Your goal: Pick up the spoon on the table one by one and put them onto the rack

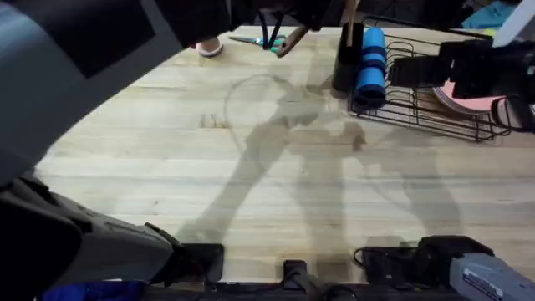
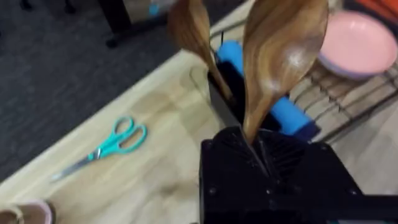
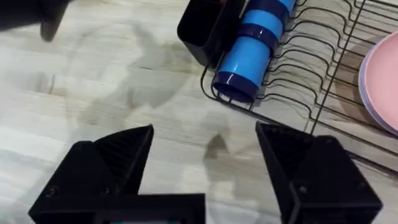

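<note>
My left gripper (image 2: 255, 140) is shut on the narrow end of a brown wooden spoon (image 2: 280, 56), whose oval bowl points away from the fingers. It hangs close to the tall black utensil cup (image 2: 227, 93) at the end of the rack (image 2: 348, 99). A second spoon (image 2: 189, 28) stands in that cup. From overhead the held spoon (image 1: 291, 42) shows just left of the cup (image 1: 347, 58). My right gripper (image 3: 205, 162) is open and holds nothing, hovering over the table (image 3: 93, 87) beside the black wire rack (image 3: 311, 81).
A blue cylinder (image 1: 368, 71) lies along the rack's end next to the cup. A pink plate (image 1: 472, 100) sits in the rack. Teal-handled scissors (image 1: 255, 39) lie at the table's far edge, left of the cup. The right arm (image 1: 481, 67) hangs over the rack.
</note>
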Action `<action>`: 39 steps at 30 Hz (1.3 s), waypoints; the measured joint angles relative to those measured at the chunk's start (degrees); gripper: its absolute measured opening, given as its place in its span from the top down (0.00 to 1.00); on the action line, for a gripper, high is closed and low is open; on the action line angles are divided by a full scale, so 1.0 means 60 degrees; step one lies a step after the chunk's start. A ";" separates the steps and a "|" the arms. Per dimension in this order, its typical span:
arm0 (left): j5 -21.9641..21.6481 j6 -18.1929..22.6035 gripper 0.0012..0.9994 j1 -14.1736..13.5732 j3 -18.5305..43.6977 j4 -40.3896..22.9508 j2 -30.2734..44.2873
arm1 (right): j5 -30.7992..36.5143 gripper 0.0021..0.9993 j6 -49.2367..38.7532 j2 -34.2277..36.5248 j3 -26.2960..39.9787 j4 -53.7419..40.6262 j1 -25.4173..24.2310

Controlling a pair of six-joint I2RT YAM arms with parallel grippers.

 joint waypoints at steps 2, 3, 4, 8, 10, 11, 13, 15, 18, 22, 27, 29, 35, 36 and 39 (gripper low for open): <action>0.0059 -0.0103 0.96 0.0000 -0.0040 0.0491 0.0000 | -0.0001 0.01 0.0003 -0.0001 0.0000 0.0000 -0.0003; 0.0083 -0.0160 0.96 0.0000 -0.0069 0.0737 0.0000 | -0.0004 0.01 0.0000 -0.0002 0.0000 0.0000 -0.0002; 0.0113 -0.0246 0.96 0.0000 -0.0121 0.1021 0.0000 | -0.0001 0.01 0.0000 -0.0001 0.0000 0.0000 0.0000; 0.0210 -0.0635 0.96 -0.0011 -0.0416 0.2073 0.0000 | 0.0000 0.01 0.0003 -0.0003 0.0000 -0.0004 0.0000; 0.0230 -0.0819 0.96 -0.0035 -0.0611 0.2551 0.0004 | -0.0002 0.01 0.0004 0.0000 0.0000 0.0000 -0.0002; 0.0243 -0.0889 0.96 -0.0047 -0.0702 0.2766 0.0003 | 0.0000 0.01 0.0000 0.0000 0.0000 0.0000 0.0000; 0.0250 -0.1078 0.96 -0.0093 -0.0918 0.3262 0.0002 | -0.0004 0.01 0.0000 -0.0002 0.0000 -0.0002 -0.0002; 0.0269 -0.1341 0.96 -0.0121 -0.1153 0.3835 0.0011 | 0.0000 0.01 0.0000 -0.0003 0.0000 0.0000 0.0000; 0.0287 -0.2045 0.96 -0.0171 -0.1614 0.5168 0.0140 | -0.0004 0.01 0.0001 0.0000 0.0000 0.0000 -0.0002; 0.0283 -0.2337 0.96 -0.0252 -0.1654 0.5670 0.0594 | -0.0001 0.01 0.0000 -0.0003 0.0000 0.0000 -0.0001; 0.0279 -0.2488 0.96 -0.0554 -0.1717 0.6400 0.1307 | -0.0004 0.01 0.0000 -0.0001 0.0000 0.0000 -0.0003; 0.0283 -0.2498 0.96 -0.0672 -0.1728 0.6785 0.1587 | 0.0000 0.01 0.0000 0.0000 0.0000 0.0000 0.0000; 0.0283 -0.2552 0.96 -0.0851 -0.1746 0.7750 0.2163 | -0.0003 0.01 0.0000 0.0000 0.0000 0.0000 0.0000; 0.0283 -0.2556 0.96 -0.0857 -0.1750 0.7843 0.2230 | -0.0003 0.01 0.0000 0.0000 0.0000 0.0000 0.0000; 0.0283 -0.2556 0.96 -0.0860 -0.1753 0.8219 0.2391 | -0.0004 0.01 0.0004 0.0000 0.0000 0.0000 0.0000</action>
